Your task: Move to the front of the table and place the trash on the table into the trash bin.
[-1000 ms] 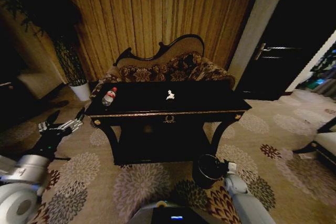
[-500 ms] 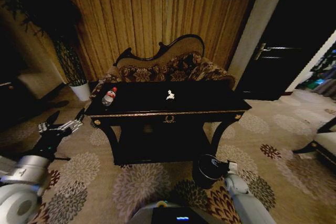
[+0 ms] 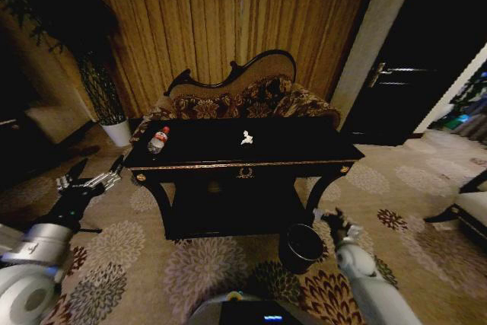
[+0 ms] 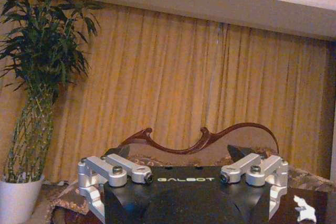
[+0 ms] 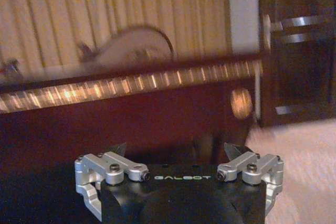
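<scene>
The black table [image 3: 304, 159] with gold trim stands straight ahead. On its top lie a clear bottle [image 3: 158, 140] with a red cap near the left end and a white paper wad [image 3: 246, 138] near the middle. The round dark trash bin [image 3: 302, 247] sits on the carpet by the table's front right leg. My right gripper [image 3: 335, 222] hangs open just right of the bin and above its rim, holding nothing; its wrist view faces the table's gold front edge [image 5: 131, 85]. Left of the table, my left gripper [image 3: 95, 173] is raised, open and empty. The paper wad [image 4: 304, 209] shows in the left wrist view.
A carved-back patterned sofa [image 3: 251, 97] stands behind the table, against a striped curtain. A tall plant in a white pot [image 3: 116, 132] is at the back left. A dark door [image 3: 411, 74] is at the right. Patterned carpet [image 3: 205, 264] lies open in front.
My right gripper has lifted from the bin's rim and swung to the right of it. The left arm has hardly moved.
</scene>
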### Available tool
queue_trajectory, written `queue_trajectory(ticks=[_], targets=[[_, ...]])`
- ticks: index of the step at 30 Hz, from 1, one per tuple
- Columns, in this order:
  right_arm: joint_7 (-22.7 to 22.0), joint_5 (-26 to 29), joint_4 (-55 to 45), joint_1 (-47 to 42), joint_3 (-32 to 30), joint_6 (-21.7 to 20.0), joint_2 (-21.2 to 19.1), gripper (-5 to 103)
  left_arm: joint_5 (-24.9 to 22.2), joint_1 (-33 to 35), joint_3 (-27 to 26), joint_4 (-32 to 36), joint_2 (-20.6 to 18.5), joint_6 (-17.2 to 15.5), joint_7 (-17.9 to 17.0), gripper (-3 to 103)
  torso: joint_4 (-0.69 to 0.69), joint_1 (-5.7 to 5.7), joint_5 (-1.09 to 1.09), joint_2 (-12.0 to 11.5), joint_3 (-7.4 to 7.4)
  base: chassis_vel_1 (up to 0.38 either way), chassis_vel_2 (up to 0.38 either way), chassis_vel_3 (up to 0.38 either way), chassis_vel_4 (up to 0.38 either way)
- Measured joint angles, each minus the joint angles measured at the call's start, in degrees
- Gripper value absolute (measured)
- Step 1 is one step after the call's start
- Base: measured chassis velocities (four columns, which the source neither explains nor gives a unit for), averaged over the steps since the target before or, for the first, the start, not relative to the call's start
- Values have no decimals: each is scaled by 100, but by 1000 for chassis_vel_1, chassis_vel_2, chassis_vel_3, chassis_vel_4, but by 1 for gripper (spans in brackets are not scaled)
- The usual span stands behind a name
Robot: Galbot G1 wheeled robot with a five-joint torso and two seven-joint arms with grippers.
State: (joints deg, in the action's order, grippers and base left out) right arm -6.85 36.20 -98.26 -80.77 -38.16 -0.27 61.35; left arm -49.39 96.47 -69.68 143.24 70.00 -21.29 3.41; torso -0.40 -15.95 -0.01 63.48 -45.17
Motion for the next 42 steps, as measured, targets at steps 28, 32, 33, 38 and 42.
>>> queue_trajectory(ticks=[28, 32, 33, 38, 42], targets=[[-276, 114, -3343, -590, -170, -1191, -595, 100, -168, 74, -175, 0, -3, 16, 23, 100, -1, 0, 1, 0, 1, 0, 0, 0, 0], [-302, 116, -3440, -626, -167, -1189, -525, 100, -161, 74, -168, 0, 3, 9, 21, 100, -2, 0, 1, 0, 1, 0, 0, 0, 0], [-307, 114, -3491, -647, -170, -1184, -505, 100, -159, 81, -167, 0, 13, 3, 19, 100, -1, 0, 0, 0, 1, 0, 0, 0, 0], [-311, 108, -3561, -657, -185, -1171, -518, 100, -33, 89, -167, 0, 27, -87, 0, 100, -1, 1, 0, 0, 1, -44, 45, 45, -52], [-311, 87, -3567, -646, -164, -1165, -521, 100, 44, 91, -168, 0, 20, -160, -32, 100, -1, 1, 0, 1, 1, -100, 113, 79, -101]])
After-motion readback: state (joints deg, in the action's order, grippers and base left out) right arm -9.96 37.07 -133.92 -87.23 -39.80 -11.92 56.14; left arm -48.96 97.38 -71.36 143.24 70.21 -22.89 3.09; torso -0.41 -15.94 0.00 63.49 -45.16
